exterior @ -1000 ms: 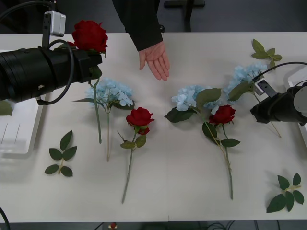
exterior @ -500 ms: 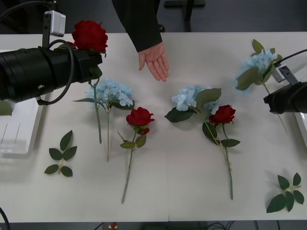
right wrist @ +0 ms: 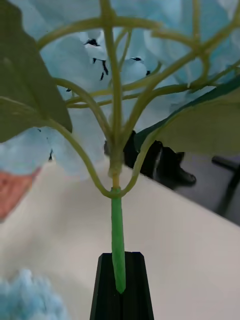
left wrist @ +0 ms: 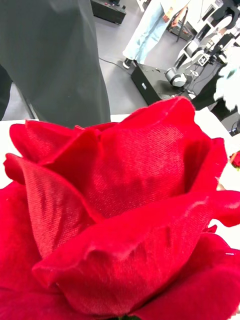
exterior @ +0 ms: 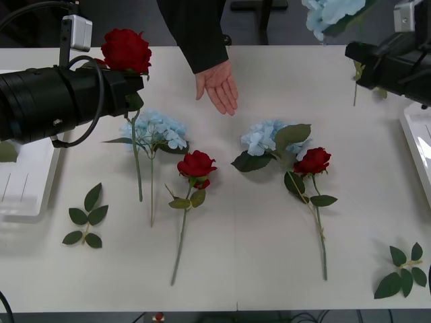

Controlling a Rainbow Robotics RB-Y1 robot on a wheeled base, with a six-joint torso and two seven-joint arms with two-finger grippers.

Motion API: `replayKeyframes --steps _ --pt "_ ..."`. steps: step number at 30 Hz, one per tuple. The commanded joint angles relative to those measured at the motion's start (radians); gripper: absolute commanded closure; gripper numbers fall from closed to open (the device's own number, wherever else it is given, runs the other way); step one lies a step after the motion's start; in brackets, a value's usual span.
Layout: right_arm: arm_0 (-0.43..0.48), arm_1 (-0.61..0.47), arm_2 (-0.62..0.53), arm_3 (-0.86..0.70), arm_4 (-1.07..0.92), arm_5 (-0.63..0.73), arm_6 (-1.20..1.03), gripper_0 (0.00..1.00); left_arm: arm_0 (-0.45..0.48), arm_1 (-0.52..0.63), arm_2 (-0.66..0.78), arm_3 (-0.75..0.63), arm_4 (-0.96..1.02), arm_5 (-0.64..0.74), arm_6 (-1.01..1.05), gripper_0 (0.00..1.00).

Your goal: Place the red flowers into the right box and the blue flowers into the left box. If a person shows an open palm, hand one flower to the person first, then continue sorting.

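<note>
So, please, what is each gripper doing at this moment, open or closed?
Left gripper: closed on a red rose, held above the table.
Right gripper: closed on a blue flower stem, lifted high.

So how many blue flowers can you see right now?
3: one blue flower lifted in the right gripper, one lying beside the left arm, one mid-table by a rose.

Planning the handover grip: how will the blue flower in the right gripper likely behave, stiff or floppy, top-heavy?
Probably top-heavy: the blue flower spreads a wide cluster and big leaves above one thin stem. The right gripper pinches the stem partway up, so it may sway or pivot. Its stem looks straight, suggesting fair stiffness.
</note>
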Motion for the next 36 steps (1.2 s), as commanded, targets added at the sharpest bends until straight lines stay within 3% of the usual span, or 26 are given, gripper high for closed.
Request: replayKeyframes --steps 1,11,24,25,27,28,30,36 --pt "-0.057 0.019 0.063 -0.059 -0.066 -0.140 0.037 1.00 0.002 0.017 -0.003 -0.024 0.011 -0.006 -0.002 1.00" --pt "-0.105 0.044 0.269 -0.091 -0.146 -0.530 0.051 1.00 0.002 0.016 -0.003 -0.024 0.011 -0.006 0.002 1.00" --pt "-0.105 0.048 0.275 -0.110 -0.171 -0.550 0.060 1.00 0.002 0.016 -0.003 -0.024 0.013 -0.006 0.010 1.00" --pt "-0.105 0.048 0.275 -0.110 -0.172 -0.552 0.062 0.87 0.002 0.017 -0.003 -0.024 0.013 -0.006 0.010 1.00" --pt "-0.105 0.048 0.275 -0.110 -0.177 -0.550 0.062 0.42 0.002 0.017 -0.003 -0.024 0.013 -0.006 0.010 1.00" --pt "-0.103 0.048 0.275 -0.110 -0.183 -0.550 0.063 0.25 0.002 0.017 -0.003 -0.024 0.014 -0.006 0.010 1.00" --pt "-0.100 0.050 0.275 -0.110 -0.195 -0.550 0.065 0.00 0.002 0.017 -0.003 -0.024 0.014 -0.006 0.011 1.00" --pt "-0.092 0.048 0.275 -0.114 -0.212 -0.539 0.074 0.00 0.002 0.017 -0.003 -0.024 0.016 -0.006 0.014 1.00"
